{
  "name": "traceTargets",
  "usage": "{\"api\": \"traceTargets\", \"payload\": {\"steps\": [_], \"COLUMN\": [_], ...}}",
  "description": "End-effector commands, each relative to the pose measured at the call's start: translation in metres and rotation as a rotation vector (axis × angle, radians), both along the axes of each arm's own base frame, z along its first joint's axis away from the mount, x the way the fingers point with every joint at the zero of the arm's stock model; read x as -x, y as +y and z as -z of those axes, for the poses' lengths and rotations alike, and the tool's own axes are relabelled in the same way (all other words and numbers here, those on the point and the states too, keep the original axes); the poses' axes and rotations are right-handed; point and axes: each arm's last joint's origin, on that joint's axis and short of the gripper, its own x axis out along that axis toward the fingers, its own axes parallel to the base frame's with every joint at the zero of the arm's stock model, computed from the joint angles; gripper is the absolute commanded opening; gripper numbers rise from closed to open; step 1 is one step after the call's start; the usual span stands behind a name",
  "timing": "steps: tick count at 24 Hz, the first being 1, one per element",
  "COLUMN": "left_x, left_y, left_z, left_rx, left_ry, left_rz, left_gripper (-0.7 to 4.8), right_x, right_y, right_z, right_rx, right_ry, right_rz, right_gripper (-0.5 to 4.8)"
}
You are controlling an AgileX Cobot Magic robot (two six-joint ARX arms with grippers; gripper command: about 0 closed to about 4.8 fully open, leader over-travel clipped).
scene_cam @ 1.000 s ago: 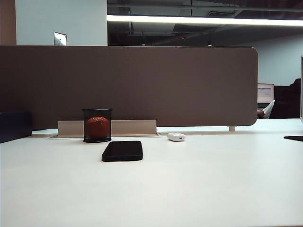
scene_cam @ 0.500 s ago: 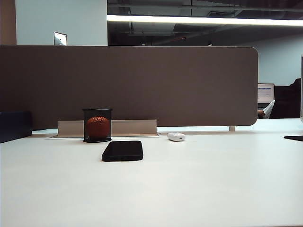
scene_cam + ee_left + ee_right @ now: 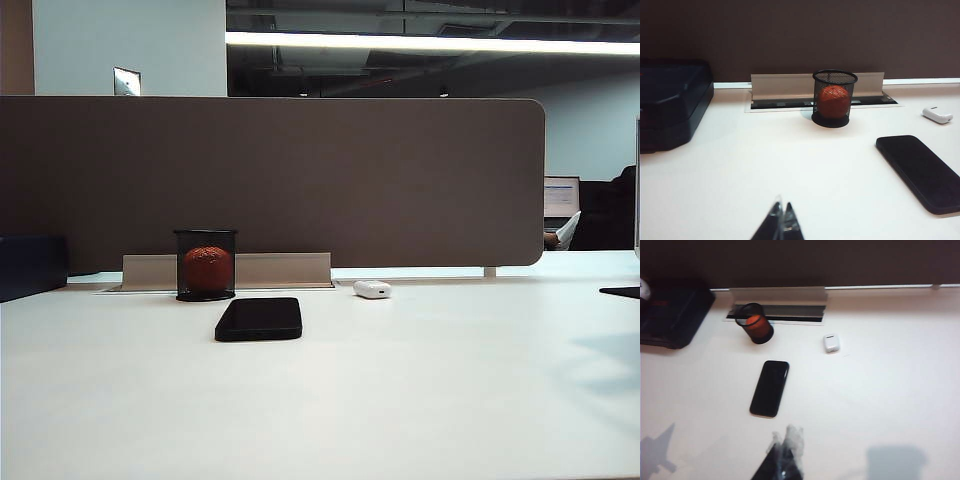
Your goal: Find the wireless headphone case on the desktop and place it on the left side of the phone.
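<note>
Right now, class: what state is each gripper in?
Left gripper: shut, holding nothing, above the desktop.
Right gripper: shut, holding nothing, high over the desktop.

- An office.
- A brown partition [image 3: 270, 180] closes off the white desk [image 3: 400, 400] at 12 o'clock.
- A lit monitor [image 3: 561, 196] and ceiling strip light [image 3: 430, 43] show beyond it.

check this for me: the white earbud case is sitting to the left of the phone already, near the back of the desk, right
Not quite. The white earbud case sits to the right of the phone, as the exterior view shows. It is near the back of the desk.
</note>
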Motion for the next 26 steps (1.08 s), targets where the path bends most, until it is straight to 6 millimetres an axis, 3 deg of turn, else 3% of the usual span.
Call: {"api": "traceTargets", "payload": {"steps": [1, 10, 26], "left_x": [0.0, 0.0, 0.0], "left_y": [0.0, 0.0, 0.0], "left_z": [-0.002, -0.002, -0.002], "left_rx": [0.004, 0.003, 0.003], "left_ry": [-0.012, -0.012, -0.012], "left_rz": [0.0, -0.001, 0.001], "left_gripper": [-0.05, -0.05, -0.05], "right_x": [-0.014, -0.049, -0.067], "right_y": [0.003, 0.013, 0.016], "right_z": [0.002, 0.016, 0.024], "right_rx": [-0.07, -0.069, -0.036], "right_ry": [0.052, 0.149, 0.183], "right_rz": [-0.021, -0.039, -0.018], "right_gripper": [-0.06, -0.05, -0.06]}}
